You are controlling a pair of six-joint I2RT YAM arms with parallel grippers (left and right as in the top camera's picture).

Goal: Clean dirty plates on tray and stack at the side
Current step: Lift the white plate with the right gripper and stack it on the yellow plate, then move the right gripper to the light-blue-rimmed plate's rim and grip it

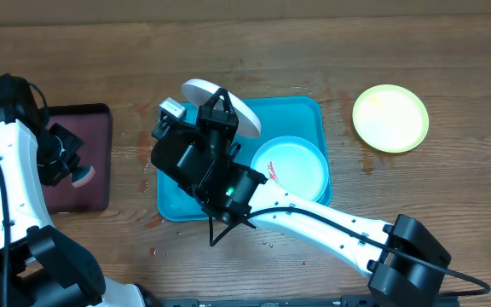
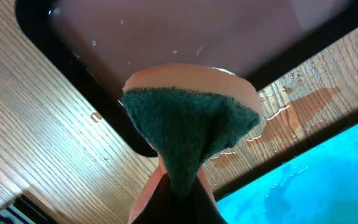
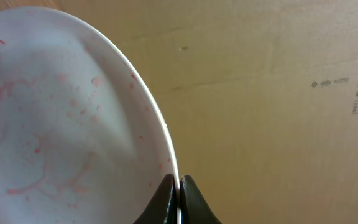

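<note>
Right up against the right wrist lens, the right gripper (image 3: 178, 198) is clamped shut on the rim of the white plate (image 3: 61, 124), with one finger on each face. It holds the plate tilted on edge above the far-left corner of the turquoise tray (image 1: 301, 111), probably so the dirty face is open to wiping and any drips land in the tray. That face is streaked and dotted with thin red smears across most of the centre, so it looks unwashed.

The left gripper (image 2: 178, 196) is closed tight on a sponge (image 2: 188, 124) with its green scouring side toward the camera. The sponge hangs over the right side of the maroon tray (image 2: 166, 31), near the table's (image 1: 399, 51) left edge. That tray's wet film suggests it serves as the dipping spot.

Another white plate (image 1: 292, 166) lies flat in the tray's right half, with a red mark at its left rim. The yellow-green plate (image 1: 390, 118) sits alone toward the table's far-right corner, well apart from the tray. It appears clean, likely the start of the stack.
</note>
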